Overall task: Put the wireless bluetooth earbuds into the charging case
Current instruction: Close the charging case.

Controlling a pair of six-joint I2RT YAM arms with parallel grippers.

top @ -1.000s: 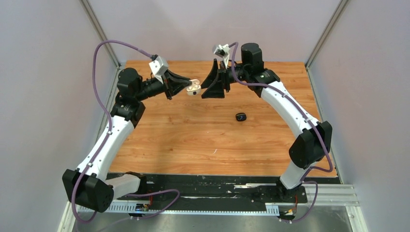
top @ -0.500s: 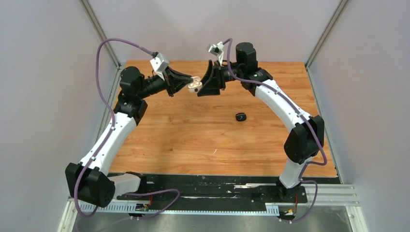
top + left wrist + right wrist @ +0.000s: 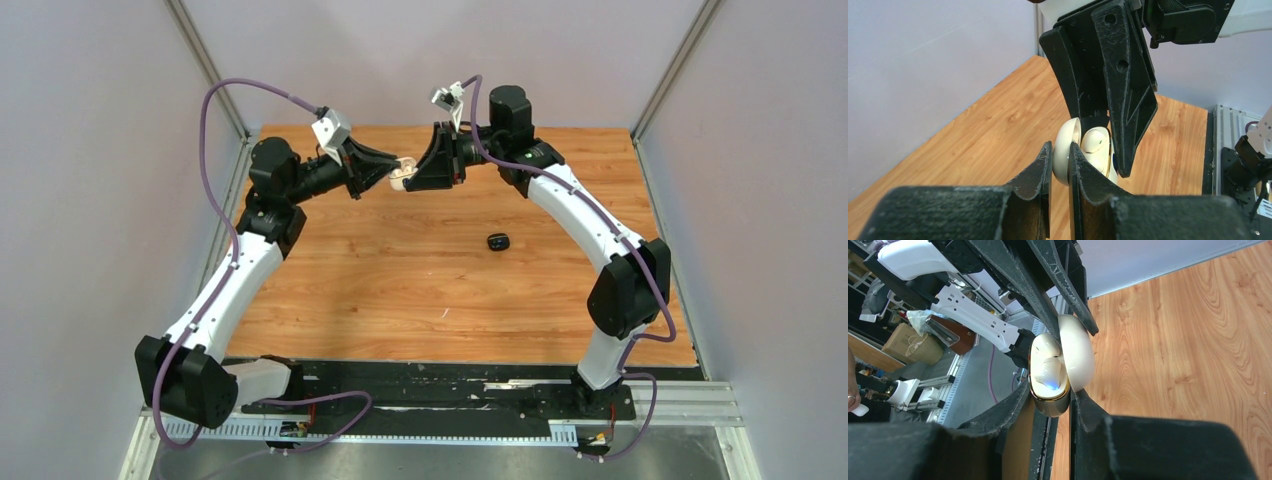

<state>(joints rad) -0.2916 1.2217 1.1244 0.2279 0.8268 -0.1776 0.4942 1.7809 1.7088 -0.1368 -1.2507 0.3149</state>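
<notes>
Right hand has closed onto white case

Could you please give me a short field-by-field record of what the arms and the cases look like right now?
white case: open, held in the air between both grippers
left gripper: shut on the lid
right gripper: fingers flank the case body; grip unclear
white earbud: seated in the open case
black case: lying on the table, apart from both arms

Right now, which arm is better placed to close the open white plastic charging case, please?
Probably left: the right gripper straddles the charging case body, while the left gripper holds the lid.
</notes>
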